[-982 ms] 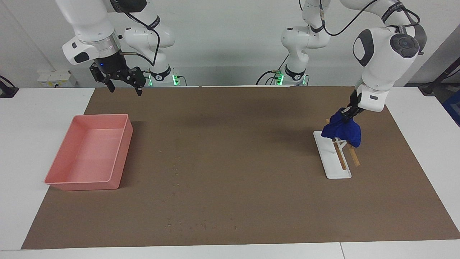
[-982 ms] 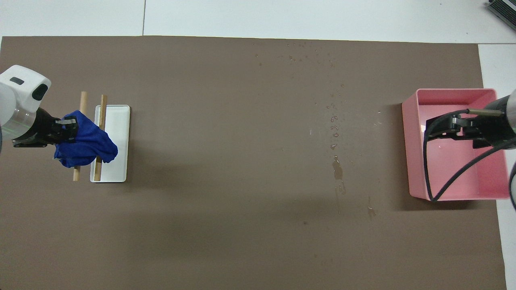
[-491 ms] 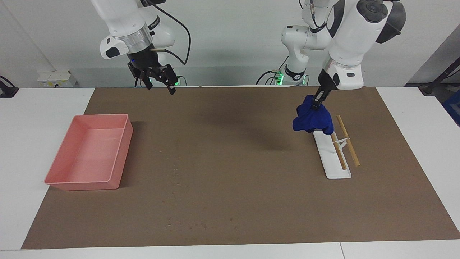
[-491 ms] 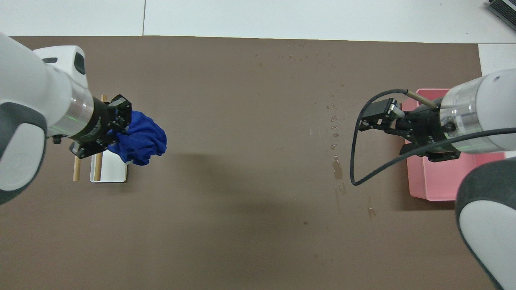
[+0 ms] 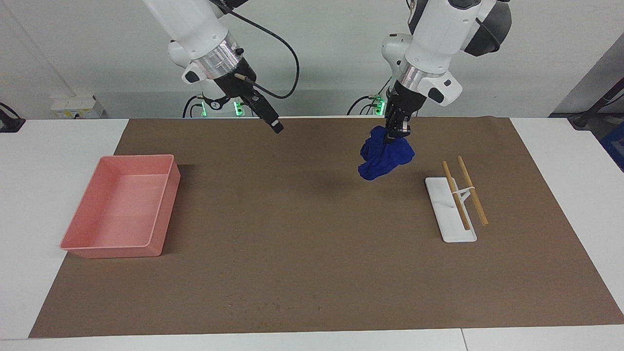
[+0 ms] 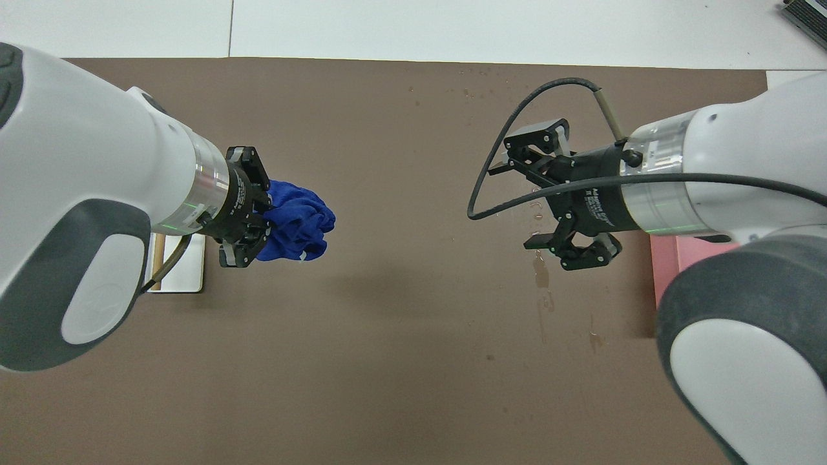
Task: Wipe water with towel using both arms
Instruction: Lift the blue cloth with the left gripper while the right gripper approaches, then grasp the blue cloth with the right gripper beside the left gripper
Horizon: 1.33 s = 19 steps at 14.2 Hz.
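the pink tray (image 5: pixel 122 209) sits on the brown mat (image 5: pixel 312 273) at the right arm's end of the desk (image 5: pixel 53 146), its floor bare. over the mat beside the tray, toward the middle of the desk, hangs the right pincer (image 5: pixel 274 126) on its white arm, raised clear of the surface and tilted toward the centre. from overhead its two black fingers (image 6: pixel 539 135) stand wide apart with nothing between them, and a black cable loops out from the wrist. under and just past that pincer (image 6: pixel 526 194) in the overhead view lies the spilled water (image 6: pixel 541 274): a scatter of small drops and a few longer wet streaks on the mat, running from the edge farthest from the robots back toward them.

on toward the left arm's end, the left pincer (image 5: pixel 396 132) hangs in the air above the mat, pointing steeply down, its fingers closed tight on the top of the towel (image 5: pixel 384 155). the royal-blue towel (image 6: pixel 296 223) dangles below it in a bunched, folded lump, clear of the mat. it is over bare mat between the water and the white dish (image 5: pixel 451 214), closer to the dish.

the white dish lies flat on the mat at the left arm's end, with two wooden sticks (image 5: pixel 463 192) lying along it and overhanging its edge.
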### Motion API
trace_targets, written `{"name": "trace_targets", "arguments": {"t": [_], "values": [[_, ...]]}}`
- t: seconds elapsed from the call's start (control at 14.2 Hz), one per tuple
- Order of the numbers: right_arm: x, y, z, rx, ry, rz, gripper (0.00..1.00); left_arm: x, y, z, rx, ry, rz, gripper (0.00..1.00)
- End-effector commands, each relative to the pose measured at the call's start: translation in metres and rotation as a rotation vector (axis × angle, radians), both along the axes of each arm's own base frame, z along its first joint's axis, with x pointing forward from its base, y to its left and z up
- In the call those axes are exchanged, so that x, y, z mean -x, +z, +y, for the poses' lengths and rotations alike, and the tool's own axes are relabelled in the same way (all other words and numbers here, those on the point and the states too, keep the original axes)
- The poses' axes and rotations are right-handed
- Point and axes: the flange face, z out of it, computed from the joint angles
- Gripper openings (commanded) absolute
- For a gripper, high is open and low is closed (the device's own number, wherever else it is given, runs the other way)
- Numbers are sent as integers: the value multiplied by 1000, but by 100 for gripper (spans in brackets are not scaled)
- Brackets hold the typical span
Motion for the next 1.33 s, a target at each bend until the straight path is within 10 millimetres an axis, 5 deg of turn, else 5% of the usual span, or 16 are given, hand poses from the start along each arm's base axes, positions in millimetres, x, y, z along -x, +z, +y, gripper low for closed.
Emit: {"name": "trace_targets", "arguments": {"t": [0.0, 0.21, 0.56, 1.26], "values": [[-7, -12, 14, -88, -77, 88, 99, -6, 30, -15, 114, 218, -47, 0], [-11, -28, 44, -125, -99, 105, 99, 10, 58, -53, 196, 333, -76, 0], [-7, -39, 79, -142, -140, 120, 99, 39, 64, -101, 240, 344, -72, 0], [-6, -34, 99, -169, -153, 36, 99, 48, 67, -110, 255, 322, -90, 0]]}}
